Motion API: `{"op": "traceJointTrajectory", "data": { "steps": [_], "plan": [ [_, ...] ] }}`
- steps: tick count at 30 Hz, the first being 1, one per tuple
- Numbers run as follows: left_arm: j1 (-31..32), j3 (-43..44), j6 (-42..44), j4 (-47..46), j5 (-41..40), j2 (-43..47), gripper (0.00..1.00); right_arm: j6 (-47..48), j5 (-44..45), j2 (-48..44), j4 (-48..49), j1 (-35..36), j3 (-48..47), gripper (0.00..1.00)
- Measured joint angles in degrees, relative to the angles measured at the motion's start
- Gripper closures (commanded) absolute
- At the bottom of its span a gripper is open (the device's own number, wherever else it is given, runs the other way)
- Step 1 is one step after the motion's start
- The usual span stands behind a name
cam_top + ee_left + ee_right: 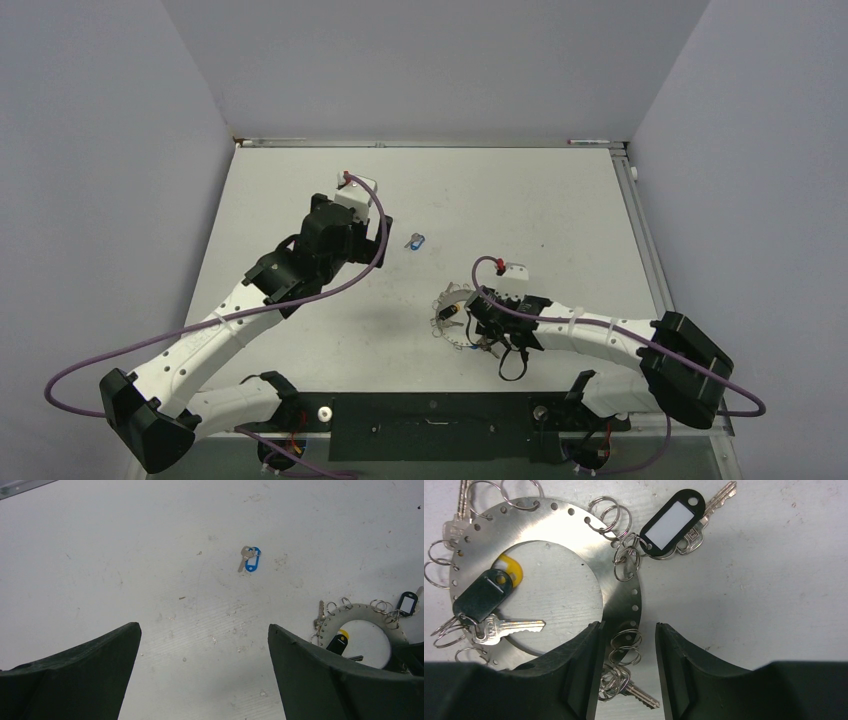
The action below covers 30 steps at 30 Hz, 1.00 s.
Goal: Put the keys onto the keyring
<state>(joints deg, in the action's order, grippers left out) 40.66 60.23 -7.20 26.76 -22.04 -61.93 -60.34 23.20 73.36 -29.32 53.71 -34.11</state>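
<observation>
Right wrist: we see right gripper (626,630) straddling keyring (620,602) band at 4 o'clock, cannot tell if clamped; left gripper (202,627) spread wide, blue-tagged key (250,560) at 1 o'clock

White arms (215,335) carry black joints (690,375) and trailing purple cables (381,235).

Top view from high behind arms, left wrist set back, right wrist close above the shared keyring (620,604)
</observation>
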Motion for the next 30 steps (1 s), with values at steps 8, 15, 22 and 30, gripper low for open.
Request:
{"op": "traceJointTrajectory", "data": {
  "steps": [8, 15, 22, 30],
  "plan": [
    [0.17, 0.0, 0.0, 0.0, 0.0, 0.0, 0.03, -0.57, -0.02, 1.42, 1.4, 0.0, 0.5, 0.71],
    [0.17, 0.0, 0.0, 0.0, -0.02, 0.02, 0.03, -0.85, 0.02, 1.42, 2.19, 0.0, 0.72, 0.84],
    [0.17, 0.0, 0.04, 0.0, -0.04, 0.02, 0.03, -0.79, 0.02, 0.85, 1.46, 0.0, 0.72, 0.88],
    [0.17, 0.0, 0.17, 0.0, -0.22, 0.02, 0.03, 0.94, 0.81, -3.1, -0.83, 0.37, 0.22, 0.89]
  ]
}}
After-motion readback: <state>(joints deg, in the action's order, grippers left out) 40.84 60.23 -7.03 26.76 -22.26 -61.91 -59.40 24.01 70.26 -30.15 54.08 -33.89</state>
